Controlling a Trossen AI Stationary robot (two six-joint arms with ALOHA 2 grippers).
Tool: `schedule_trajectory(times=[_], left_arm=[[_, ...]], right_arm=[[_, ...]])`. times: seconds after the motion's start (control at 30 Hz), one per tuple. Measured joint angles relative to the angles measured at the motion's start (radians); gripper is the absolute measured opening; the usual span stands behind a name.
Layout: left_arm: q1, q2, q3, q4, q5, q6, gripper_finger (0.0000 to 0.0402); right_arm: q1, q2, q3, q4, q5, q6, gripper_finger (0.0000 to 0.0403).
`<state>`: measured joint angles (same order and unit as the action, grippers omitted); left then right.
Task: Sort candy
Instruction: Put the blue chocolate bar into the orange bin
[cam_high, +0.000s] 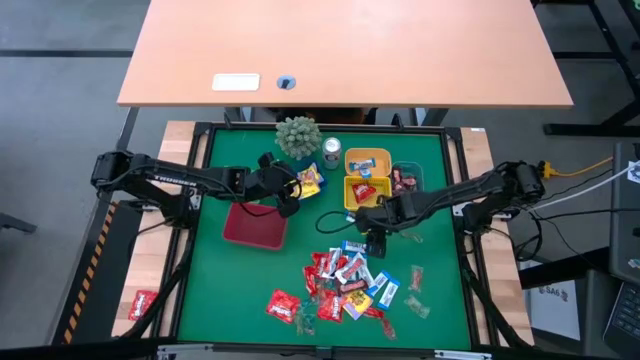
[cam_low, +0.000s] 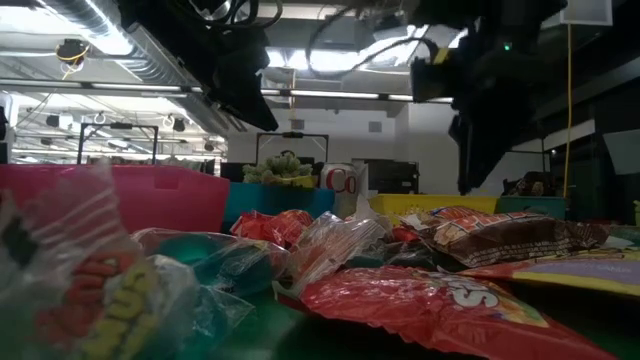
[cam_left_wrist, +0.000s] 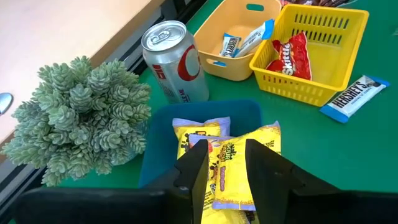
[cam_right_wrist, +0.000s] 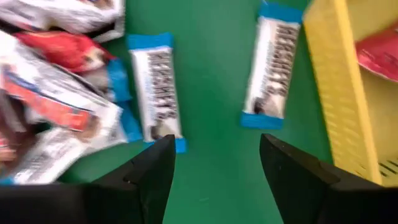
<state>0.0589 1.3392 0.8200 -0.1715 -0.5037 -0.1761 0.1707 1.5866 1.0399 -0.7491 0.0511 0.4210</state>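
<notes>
The candy lies in a loose pile (cam_high: 345, 280) on the near half of the green mat. My left gripper (cam_left_wrist: 227, 174) hovers open over the blue bin (cam_left_wrist: 205, 118). Yellow packets (cam_left_wrist: 227, 149) lie in that bin and show through the gap between its fingers. My right gripper (cam_right_wrist: 214, 168) points down, open, above bare mat at the pile's far edge. One blue-and-white bar (cam_right_wrist: 158, 93) lies ahead of one of its fingers and another (cam_right_wrist: 270, 68) ahead of the other. In the high view the left gripper (cam_high: 292, 192) is beside the blue bin and the right gripper (cam_high: 375, 235) is just near of the yellow basket.
A yellow basket (cam_left_wrist: 311, 56) holds a red packet. A pale yellow bin (cam_left_wrist: 239, 37) holds blue-and-white bars, and a green bin (cam_high: 407, 178) stands to its right. A red bin (cam_high: 255, 225), a silver can (cam_left_wrist: 175, 62) and a small plant (cam_left_wrist: 81, 118) stand near the left gripper. One red candy (cam_high: 142, 303) lies off the mat.
</notes>
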Motion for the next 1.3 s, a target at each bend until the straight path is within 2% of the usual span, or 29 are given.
schedule_trajectory(times=[0.13,0.37,0.53,0.67,0.73,0.83,0.93,1.03,1.3], left_arm=[[0.000,0.000,0.000,0.000,0.000,0.000,0.0093],[-0.002,0.000,0.000,0.000,0.000,-0.003,0.0093],[-0.009,0.000,0.000,0.001,0.000,-0.005,0.0093],[-0.009,0.000,0.000,0.002,0.000,-0.005,0.0093],[-0.009,0.000,0.000,0.003,0.000,-0.005,0.0092],[-0.009,0.000,0.000,0.005,0.000,-0.005,0.0092],[-0.009,0.000,0.000,0.005,0.000,-0.005,0.0092],[-0.009,0.000,0.000,0.005,0.000,-0.005,0.0092],[-0.009,0.000,0.000,0.005,0.000,-0.005,0.0092]], right_arm=[[0.000,0.000,-0.036,0.021,0.049,0.050,0.0232],[0.047,-0.014,-0.070,-0.008,0.060,0.038,0.0232],[0.136,-0.110,-0.110,-0.038,0.100,0.035,0.0232],[0.159,-0.228,-0.192,-0.025,0.130,0.097,0.0232],[0.159,-0.287,-0.256,0.029,0.166,0.139,0.0232],[0.159,-0.360,-0.364,0.210,0.211,0.184,0.0232],[0.158,-0.378,-0.447,0.426,0.231,0.178,0.0232],[0.157,-0.364,-0.497,0.576,0.319,0.156,0.0232],[0.156,-0.253,-0.515,0.655,0.423,0.150,0.0232]])
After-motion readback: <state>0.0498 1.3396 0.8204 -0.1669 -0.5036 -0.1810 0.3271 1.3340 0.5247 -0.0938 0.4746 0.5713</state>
